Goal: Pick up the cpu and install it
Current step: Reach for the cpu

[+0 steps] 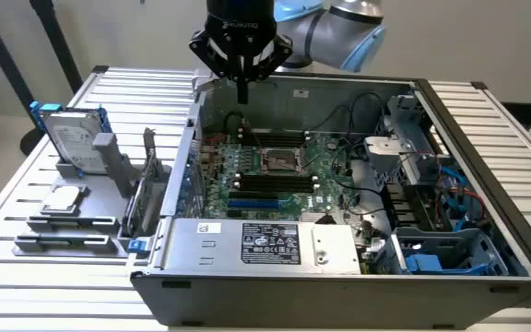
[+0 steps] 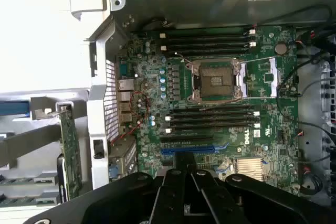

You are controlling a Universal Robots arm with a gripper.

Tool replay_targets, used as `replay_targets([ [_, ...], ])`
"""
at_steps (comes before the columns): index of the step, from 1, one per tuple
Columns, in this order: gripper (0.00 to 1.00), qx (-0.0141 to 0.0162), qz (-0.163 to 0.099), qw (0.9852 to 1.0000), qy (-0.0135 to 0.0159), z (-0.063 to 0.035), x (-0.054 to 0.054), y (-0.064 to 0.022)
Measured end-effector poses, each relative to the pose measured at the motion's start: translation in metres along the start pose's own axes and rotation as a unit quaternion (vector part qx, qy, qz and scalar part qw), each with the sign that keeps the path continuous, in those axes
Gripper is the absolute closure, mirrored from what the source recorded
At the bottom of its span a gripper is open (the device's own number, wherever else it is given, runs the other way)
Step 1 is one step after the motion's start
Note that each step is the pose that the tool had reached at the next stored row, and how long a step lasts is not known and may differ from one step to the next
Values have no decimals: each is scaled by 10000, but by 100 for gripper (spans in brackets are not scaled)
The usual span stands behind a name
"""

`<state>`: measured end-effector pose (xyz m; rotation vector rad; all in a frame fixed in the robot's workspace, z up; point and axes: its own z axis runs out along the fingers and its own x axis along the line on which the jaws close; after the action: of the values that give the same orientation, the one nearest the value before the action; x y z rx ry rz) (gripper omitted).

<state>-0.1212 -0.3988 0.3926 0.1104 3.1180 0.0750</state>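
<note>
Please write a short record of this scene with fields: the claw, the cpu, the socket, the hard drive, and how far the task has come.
claw: shut, holding nothing, hanging over the open case, near its wall on the exterior view's left
cpu: lying flat on a grey stand outside the case, at the exterior view's left, apart from the claw
socket: in the middle of the board, no chip in it
hard drive: upright on the stand, behind the cpu
task: cpu not yet picked up
</note>
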Motion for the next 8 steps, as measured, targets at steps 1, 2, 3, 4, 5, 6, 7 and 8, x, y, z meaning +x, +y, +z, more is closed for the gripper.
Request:
replay_targets([
  [1, 89, 0, 0, 10000, 0, 0, 0, 0],
  [2, 89, 0, 0, 10000, 0, 0, 0, 0],
  [3, 89, 0, 0, 10000, 0, 0, 0, 0],
  [4, 89, 0, 0, 10000, 0, 0, 0, 0],
  [5, 89, 0, 0, 10000, 0, 0, 0, 0],
  [6, 89, 0, 0, 10000, 0, 0, 0, 0],
  [7, 89, 0, 0, 10000, 0, 0, 0, 0],
  [8, 89, 0, 0, 10000, 0, 0, 0, 0],
])
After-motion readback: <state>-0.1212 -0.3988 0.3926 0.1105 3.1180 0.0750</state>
